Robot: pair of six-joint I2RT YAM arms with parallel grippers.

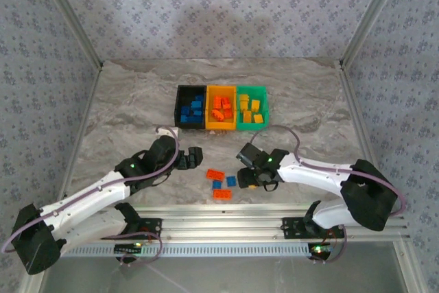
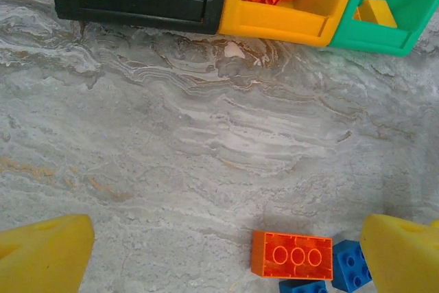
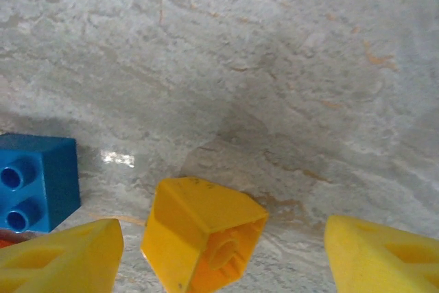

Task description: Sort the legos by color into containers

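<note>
Three joined containers stand at mid-table: black (image 1: 178, 108) holding blue legos, yellow-orange (image 1: 221, 128) holding orange ones, green (image 1: 266, 105) holding yellow ones. Loose legos lie nearer me: an orange brick (image 1: 215, 174), two blue ones (image 1: 231, 180), another orange (image 1: 221, 193). My right gripper (image 1: 251, 173) is open low over the table. A yellow brick (image 3: 199, 238) lies tipped between its fingers (image 3: 384, 259), hollow side up, with a clear gap to the right finger. My left gripper (image 1: 193, 158) is open and holds nothing. An orange brick (image 2: 293, 254) lies near its right finger (image 2: 405, 259).
A blue brick (image 3: 38, 180) lies just left of the right gripper. Two blue bricks (image 2: 351, 264) sit beside the orange one. The bins' front walls (image 2: 130, 1) are ahead of the left gripper, with bare marble between. Metal rails (image 1: 219, 228) run along the near edge.
</note>
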